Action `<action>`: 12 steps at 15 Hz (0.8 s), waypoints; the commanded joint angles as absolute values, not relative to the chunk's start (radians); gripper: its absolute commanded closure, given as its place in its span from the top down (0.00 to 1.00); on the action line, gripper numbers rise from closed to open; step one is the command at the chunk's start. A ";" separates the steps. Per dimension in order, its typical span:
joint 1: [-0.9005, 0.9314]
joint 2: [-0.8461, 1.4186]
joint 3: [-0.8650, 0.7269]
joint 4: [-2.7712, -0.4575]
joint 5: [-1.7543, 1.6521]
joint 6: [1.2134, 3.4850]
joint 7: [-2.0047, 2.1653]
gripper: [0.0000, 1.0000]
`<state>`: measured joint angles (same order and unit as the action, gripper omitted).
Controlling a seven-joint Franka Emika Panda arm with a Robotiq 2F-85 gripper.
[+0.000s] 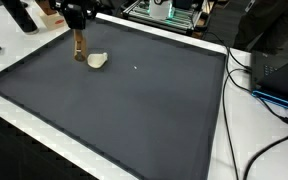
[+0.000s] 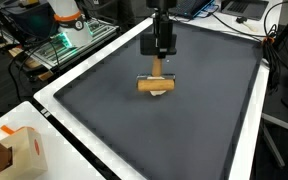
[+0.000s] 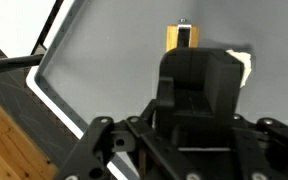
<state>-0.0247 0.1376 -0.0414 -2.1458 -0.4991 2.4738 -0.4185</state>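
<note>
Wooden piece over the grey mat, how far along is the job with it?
Done: the gripper is at the wooden piece, which hangs over the grey mat beside the pale lump. In hand: it stands right over the piece and holds it. Left: probably moving it; it already looks raised.

The dark mat (image 1: pixel 134 110) lies bare across the centre, bottom and right of the frame in the first exterior view, so there is broad room to pass. Its only obstacles cluster at upper left: the wooden tool (image 1: pixel 79 45), held upright by the gripper (image 1: pixel 77 30), and a pale lump (image 1: pixel 97 60) just beside it. Off the mat, cables (image 1: pixel 259 85) crowd the right edge, and a cardboard box (image 2: pixel 19 150) sits at lower left in an exterior view.
</note>
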 commanded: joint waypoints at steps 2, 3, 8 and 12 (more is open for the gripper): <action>-0.023 0.028 -0.036 -2.177 -0.493 2.409 -0.406 0.24; -0.024 0.008 -0.035 -2.179 -0.487 2.391 -0.408 0.24; -0.019 -0.087 -0.025 -2.171 -0.423 2.274 -0.399 0.24; -0.011 -0.134 -0.013 -2.142 -0.371 2.144 -0.333 0.24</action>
<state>-0.0187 -0.0838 -0.0222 -2.1457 -0.4111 2.2313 -0.3802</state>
